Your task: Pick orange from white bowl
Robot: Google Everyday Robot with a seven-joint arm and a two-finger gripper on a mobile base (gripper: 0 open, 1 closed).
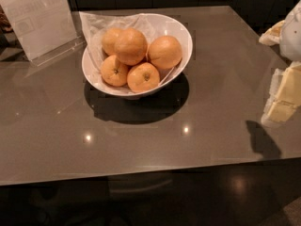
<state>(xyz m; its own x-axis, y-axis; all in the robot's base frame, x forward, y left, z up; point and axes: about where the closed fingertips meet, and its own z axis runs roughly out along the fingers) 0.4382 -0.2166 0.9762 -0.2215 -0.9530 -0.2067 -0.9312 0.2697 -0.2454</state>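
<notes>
Camera view is showing the white bowl (186, 50) sitting left of centre on a glossy grey-brown desk (216, 102). Crinkled clear plastic (96, 27) is lining it and sticking up over the back-left rim. 5 oranges are lying heaped inside. The orange (130, 46), smooth and showing no stem dimple, is resting on top of the heap toward the back, touching its neighbours. The front-left orange (114, 71) and the front orange (143, 77) are each showing a dark dimple. The gripper (283, 100), pale yellow and white, is hanging at the right edge over the desk, well apart from the bowl and partly cut off. Its jaws are apart. A clear sign stand (40, 22) is standing at the back-left corner.
</notes>
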